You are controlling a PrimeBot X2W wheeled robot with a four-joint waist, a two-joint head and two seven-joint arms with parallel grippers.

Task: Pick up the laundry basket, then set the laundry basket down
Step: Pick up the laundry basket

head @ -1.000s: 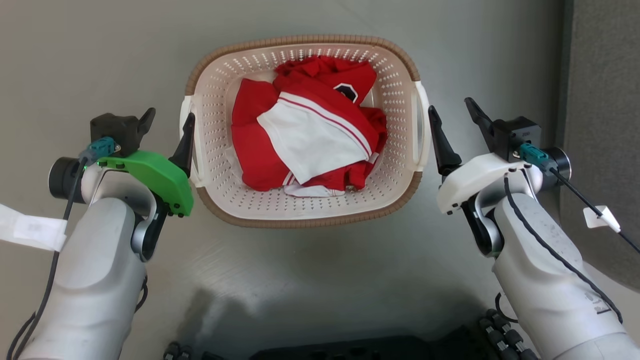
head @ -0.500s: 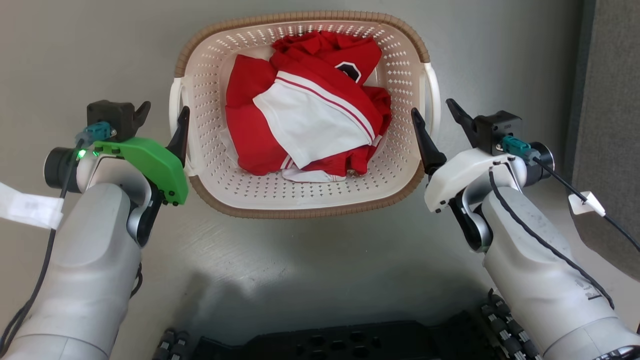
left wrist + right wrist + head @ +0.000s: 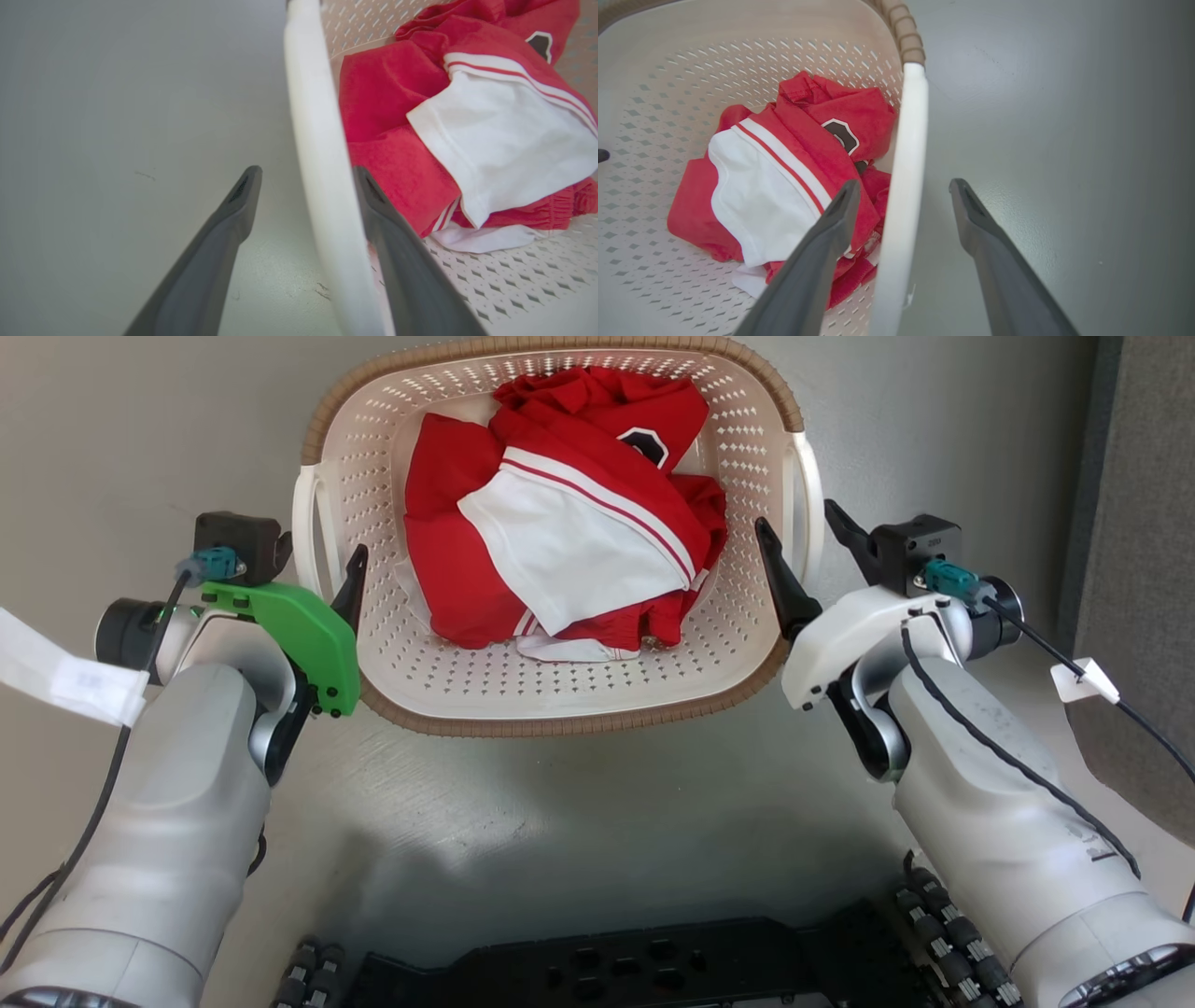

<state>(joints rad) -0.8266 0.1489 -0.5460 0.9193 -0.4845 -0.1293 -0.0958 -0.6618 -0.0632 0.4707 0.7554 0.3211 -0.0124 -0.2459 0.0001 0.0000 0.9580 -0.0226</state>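
The step in hand is the grasp that comes before the lift. The laundry basket (image 3: 560,726) sits on the grey floor (image 3: 579,840) in front of the robot, centred between the two arms and holding a heap of red and white garments (image 3: 560,551).

The left gripper (image 3: 320,549) straddles the basket's left handle (image 3: 308,527). One dark finger is inside the basket wall and the other outside, and the fingers are spread apart. In the left wrist view the white handle bar (image 3: 317,163) runs up between the two fingers (image 3: 233,214). It lies close against the inner one, though contact cannot be confirmed at that angle.

The right gripper (image 3: 794,515) stands the same way over the right handle (image 3: 810,490), its fingers also apart. In the right wrist view the bar (image 3: 903,186) passes through the gap, nearer the inner finger.

Neither side is clamped, so the basket appears to rest on the floor with its weight untaken.

The next move likely calls for both grippers to close firmly on their handles. An even, simultaneous rise of both arms would then keep the basket level and stop the clothes sliding to one side.
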